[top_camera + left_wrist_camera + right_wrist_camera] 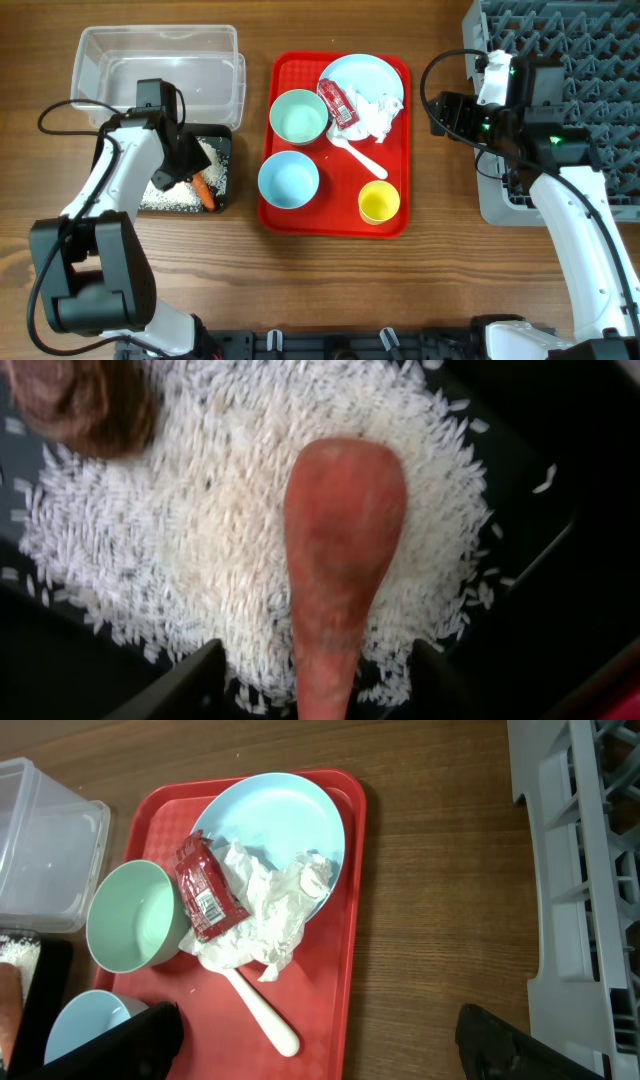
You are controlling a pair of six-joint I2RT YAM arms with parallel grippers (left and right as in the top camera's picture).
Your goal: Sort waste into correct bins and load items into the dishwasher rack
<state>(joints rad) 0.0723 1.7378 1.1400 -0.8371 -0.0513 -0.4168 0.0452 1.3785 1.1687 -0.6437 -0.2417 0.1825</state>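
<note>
Left arm at the food-waste tub: the left gripper [318, 658] hangs low over the shallow black tub [218, 132] at the left of the overhead frame. Its two dark fingers are spread to either side of the narrow end of the orange carrot [340, 550], with a sliver of space showing on each side. The carrot lies flat on a bed of white rice grains [230, 540]. A small brown food scrap [85, 405] sits at the upper left of the wrist view.

The step appears to be the release. It would go best with the jaws fully clear of the carrot and a straight lift, since a sideways drag could roll the carrot or flick loose grains over the low rim.

The carrot is matte, smooth and tapered. The rice is dry and heaped (it would scatter easily). The clear tub [160, 60] just above is glossy and rigid.

On the red tray [335, 215] at centre, the pale blue plate [290, 815] carries the crumpled napkin [265, 910] and the shiny red wrapper [205, 890]. The white spoon [265, 1015] pokes out below them.

The mint bowl [135, 915], blue bowl [289, 178] and yellow cup [379, 202] wait on the same tray. The right gripper [320, 1030] is wide apart and empty beside the grey lattice rack [560, 40] at upper right.
</note>
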